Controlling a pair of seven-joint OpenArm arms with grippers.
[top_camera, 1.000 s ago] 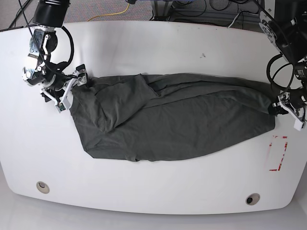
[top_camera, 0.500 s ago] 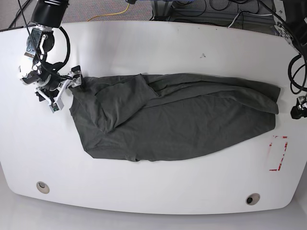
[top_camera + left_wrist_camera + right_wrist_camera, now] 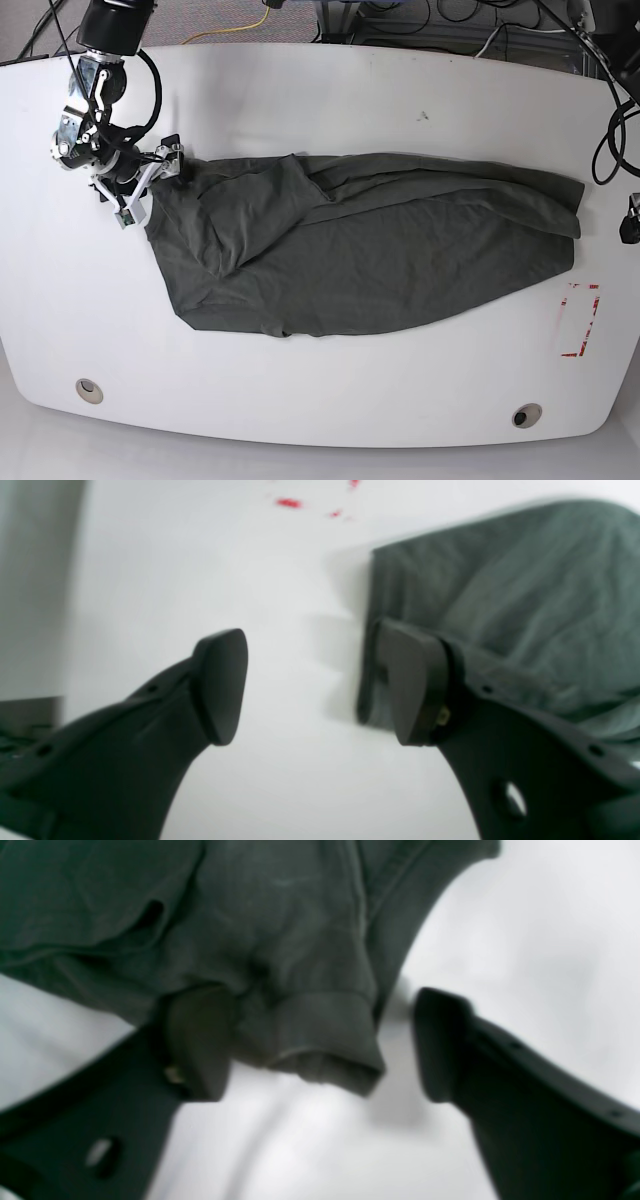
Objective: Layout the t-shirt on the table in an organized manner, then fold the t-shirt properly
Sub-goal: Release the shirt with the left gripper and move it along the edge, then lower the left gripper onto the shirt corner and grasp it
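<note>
Your right gripper (image 3: 320, 1045) straddles the t-shirt (image 3: 360, 245) sleeve, jaws apart (left gripper (image 3: 310, 680) likewise spread, over the table (image 3: 330, 100)).

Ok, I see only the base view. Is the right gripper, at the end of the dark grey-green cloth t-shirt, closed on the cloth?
Observer: No. The right gripper stands open; the hemmed sleeve cuff of the dark grey-green cloth t-shirt lies between its jaws, unclamped.
Operator: And the left gripper? I hardly see it.
Observer: The left gripper is open and empty; only the glossy white table shows between its jaws.
Operator: Is it near the shirt?
Observer: The shirt's edge lies just behind one jaw; contact I cannot tell.
</note>
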